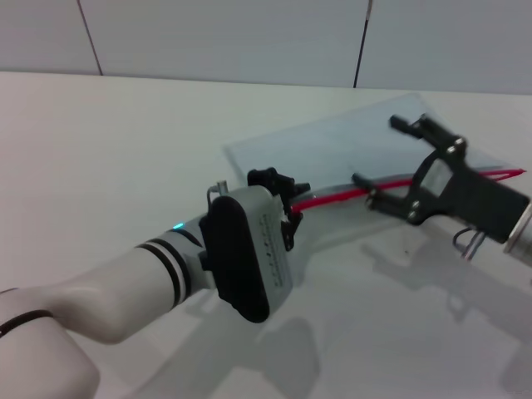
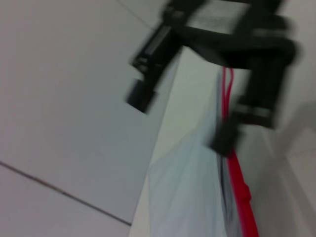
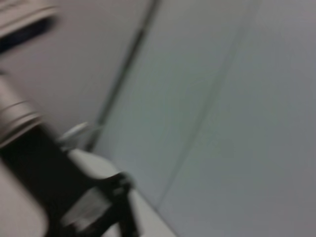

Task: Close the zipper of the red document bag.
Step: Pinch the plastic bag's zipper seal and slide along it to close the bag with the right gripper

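Left gripper [image 1: 287, 204] pinches the thin red zipper [image 1: 332, 198] — right gripper [image 1: 381, 160] spread wide over the translucent flat bag [image 1: 349, 145].

Lab-like room, bare white table [image 1: 125, 150], panelled wall [image 1: 224, 33]

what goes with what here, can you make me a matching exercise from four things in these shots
Column one:
1. left hand
2. right hand
3. thin bright red zipper strip
4. flat translucent pale blue-grey plastic document bag

Column two:
a. fingers spread wide over the bag
b. runs along the bag's near long edge
c. at the zipper's left end
d. has its near edge lifted off the white table

Pairs: 1-c, 2-a, 3-b, 4-d
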Robot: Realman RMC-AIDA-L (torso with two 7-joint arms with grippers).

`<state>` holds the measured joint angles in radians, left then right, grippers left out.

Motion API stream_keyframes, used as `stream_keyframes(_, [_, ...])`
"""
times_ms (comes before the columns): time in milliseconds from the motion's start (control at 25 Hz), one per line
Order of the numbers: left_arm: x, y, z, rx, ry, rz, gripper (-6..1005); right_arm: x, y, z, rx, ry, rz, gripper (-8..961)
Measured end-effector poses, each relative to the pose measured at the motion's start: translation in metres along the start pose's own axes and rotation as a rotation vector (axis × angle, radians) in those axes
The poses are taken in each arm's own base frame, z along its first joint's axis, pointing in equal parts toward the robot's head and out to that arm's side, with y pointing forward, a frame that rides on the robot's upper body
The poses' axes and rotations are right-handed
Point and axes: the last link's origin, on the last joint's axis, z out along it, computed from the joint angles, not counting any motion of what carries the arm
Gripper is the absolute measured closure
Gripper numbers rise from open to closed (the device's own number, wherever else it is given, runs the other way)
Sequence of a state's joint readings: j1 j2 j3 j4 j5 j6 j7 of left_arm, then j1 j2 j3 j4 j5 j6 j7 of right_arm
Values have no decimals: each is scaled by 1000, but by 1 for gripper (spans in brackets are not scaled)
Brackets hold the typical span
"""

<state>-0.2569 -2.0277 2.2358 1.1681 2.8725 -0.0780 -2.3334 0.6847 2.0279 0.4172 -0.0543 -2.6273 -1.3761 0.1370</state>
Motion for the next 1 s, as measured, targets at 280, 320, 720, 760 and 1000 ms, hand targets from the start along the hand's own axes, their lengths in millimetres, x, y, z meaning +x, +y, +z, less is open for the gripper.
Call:
stream_keyframes(280, [-1,-5,-4,44,13,-18,947,0,22,10,-64,2,-251,71])
stream_keyframes(320, [-2,-5,-5,45,13,-19,947,1,26,12,-65,5,-274,71])
stream_keyframes(720, [-2,-5,-5,47,14,-19,948,7,37,17,-23,59,-406,121])
stream_keyframes(760, [-2,-5,-5,47,14,-19,948,7,38,18,-24,64,-414,129])
stream_keyframes(1000, [0,-4,-5,44,18,-18,948,7,40,24,-13,81,-461,176])
